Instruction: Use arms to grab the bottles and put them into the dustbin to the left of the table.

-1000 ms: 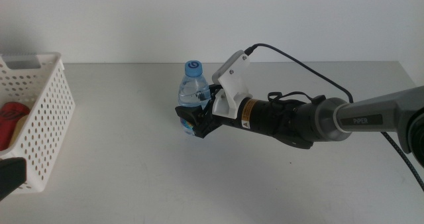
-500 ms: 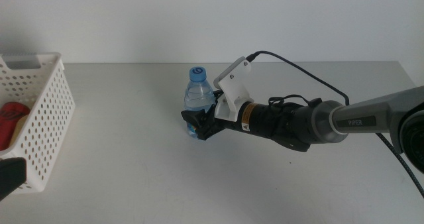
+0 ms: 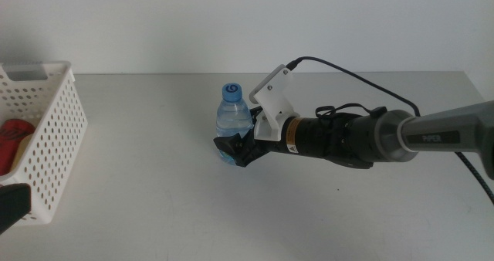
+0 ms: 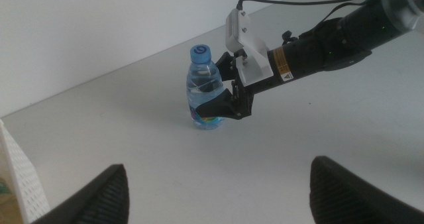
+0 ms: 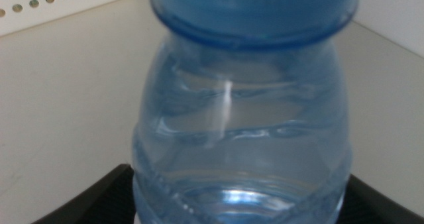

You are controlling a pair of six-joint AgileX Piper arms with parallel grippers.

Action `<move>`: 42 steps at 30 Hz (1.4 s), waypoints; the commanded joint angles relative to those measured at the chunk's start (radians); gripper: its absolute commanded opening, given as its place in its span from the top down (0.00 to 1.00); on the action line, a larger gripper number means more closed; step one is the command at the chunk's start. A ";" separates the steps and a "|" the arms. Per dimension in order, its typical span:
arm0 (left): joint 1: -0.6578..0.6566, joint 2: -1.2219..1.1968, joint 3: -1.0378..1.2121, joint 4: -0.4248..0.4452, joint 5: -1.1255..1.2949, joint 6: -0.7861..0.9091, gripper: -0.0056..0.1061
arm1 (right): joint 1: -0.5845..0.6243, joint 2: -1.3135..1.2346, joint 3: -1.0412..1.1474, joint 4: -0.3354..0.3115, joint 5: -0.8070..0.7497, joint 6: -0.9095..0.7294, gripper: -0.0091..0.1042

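Wide pale worktop (image 3: 154,199), carrying everything. At its left edge, white perforated dustbin (image 3: 48,137), with a red can (image 3: 14,137) inside. Reaching in from the right, right arm (image 3: 370,137), its right tool (image 3: 234,147) closed around the lower body of the water bottle (image 3: 232,116). Bottle upright near the worktop's middle, blue cap on top. Left tool (image 4: 218,191) spread wide, holding nothing, low at the left.

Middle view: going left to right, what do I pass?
Left pincer at the bottom corner → dustbin with a red can inside → water bottle → right pincer around the bottle's base → its arm.
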 commanded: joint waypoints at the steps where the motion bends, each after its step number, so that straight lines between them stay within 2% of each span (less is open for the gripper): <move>1: -0.005 0.015 -0.024 -0.018 -0.072 -0.010 0.11 | 0.000 -0.125 0.017 -0.027 -0.002 0.029 0.12; 10: -0.005 0.015 -0.024 -0.018 -0.072 -0.010 0.11 | -0.030 -0.382 0.244 -0.033 0.017 0.042 0.18; 15: -0.005 0.015 -0.024 -0.018 -0.072 -0.010 0.11 | -0.048 -0.602 0.363 -0.060 0.070 0.160 0.21; 17: -0.005 0.015 -0.024 -0.018 -0.072 -0.010 0.11 | -0.048 -0.685 0.395 -0.117 0.115 0.225 0.23; 22: -0.005 0.015 -0.024 -0.018 -0.072 -0.010 0.11 | -0.048 -0.890 0.446 -0.385 0.180 0.468 0.26; 24: -0.005 0.015 -0.024 -0.018 -0.072 -0.010 0.11 | -0.048 -0.945 0.457 -0.473 0.180 0.591 0.27; 26: -0.005 0.015 -0.024 -0.018 -0.072 -0.010 0.11 | -0.048 -0.997 0.473 -0.540 0.180 0.680 0.27; 27: -0.005 0.015 -0.024 -0.018 -0.072 -0.010 0.11 | -0.048 -1.022 0.487 -0.543 0.182 0.700 0.27; 29: -0.005 0.015 -0.024 -0.018 -0.072 -0.010 0.11 | -0.048 -1.066 0.523 -0.457 0.191 0.669 0.27; 34: -0.005 0.015 -0.024 -0.018 -0.072 -0.010 0.11 | -0.039 -1.164 0.609 -0.015 0.249 0.299 0.27; 38: -0.005 0.015 -0.024 -0.018 -0.072 -0.010 0.11 | 0.018 -1.257 0.608 0.298 0.491 0.018 0.27; 39: -0.005 0.015 -0.024 -0.018 -0.072 -0.010 0.11 | 0.031 -1.277 0.608 0.359 0.537 -0.057 0.27; 42: -0.005 0.015 -0.024 -0.018 -0.072 -0.010 0.11 | 0.042 -1.338 0.607 0.576 0.667 -0.361 0.27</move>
